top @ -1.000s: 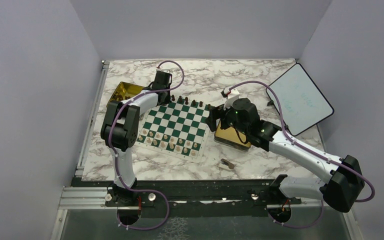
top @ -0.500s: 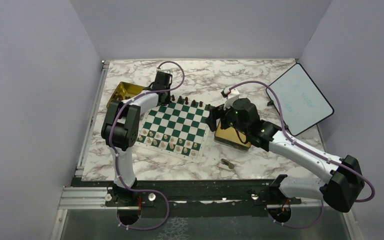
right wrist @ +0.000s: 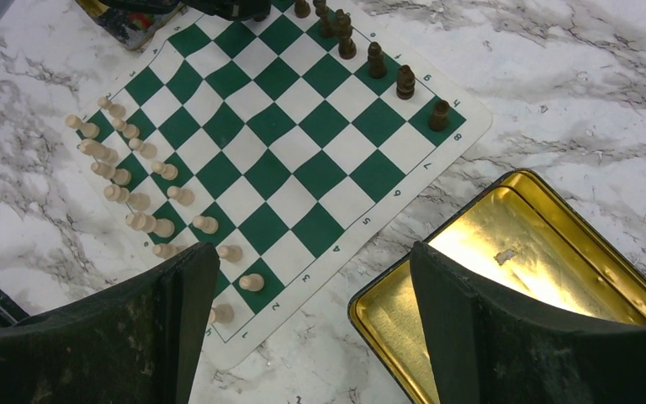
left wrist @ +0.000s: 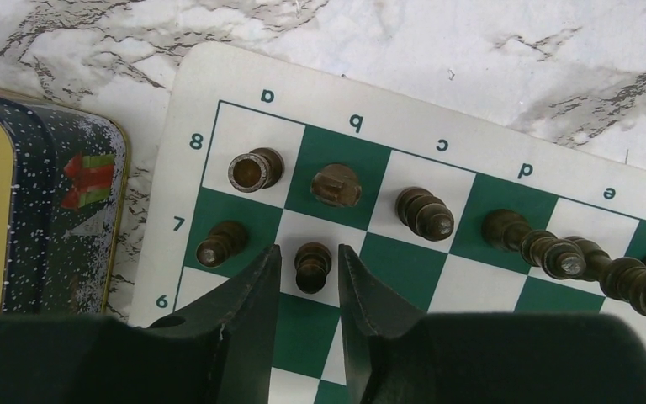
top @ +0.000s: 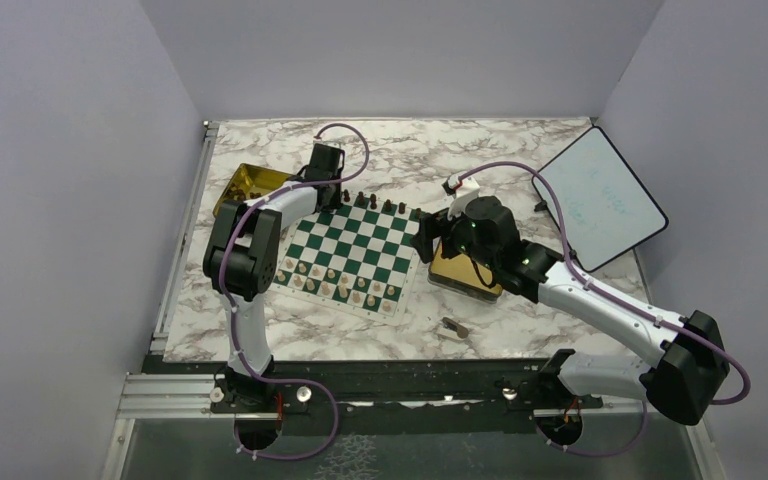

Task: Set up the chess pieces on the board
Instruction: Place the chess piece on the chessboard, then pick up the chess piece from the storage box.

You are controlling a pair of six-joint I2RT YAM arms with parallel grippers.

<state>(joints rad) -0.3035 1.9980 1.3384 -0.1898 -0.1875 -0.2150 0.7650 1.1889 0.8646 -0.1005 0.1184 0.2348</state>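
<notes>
Chessboard (top: 360, 245) lay on the counter (top: 520, 170), right pincer (right wrist: 313, 252) wide open and empty beside it, left pincer (left wrist: 309, 252) slightly parted around a dark pawn (left wrist: 312, 263) without gripping, pale pieces (top: 345, 288) apparently all placed, dark second row barely begun, one clip-like tool (top: 452, 326) lying off the board.

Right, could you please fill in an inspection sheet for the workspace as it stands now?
Surface: marble tabletop.
Job's things: chessboard; pale pieces stand in its near two rows; dark pieces stand along its far edge.
Clutter: left gold tin; right gold tin; black-rimmed white tablet; dark clip-like tool.
End effectors: left end effector open, fingers flanking a dark pawn on b7 without touching; right end effector open wide, empty.
Cables: purple cables looped along both arms.
Surroundings: plain pale walls.
</notes>
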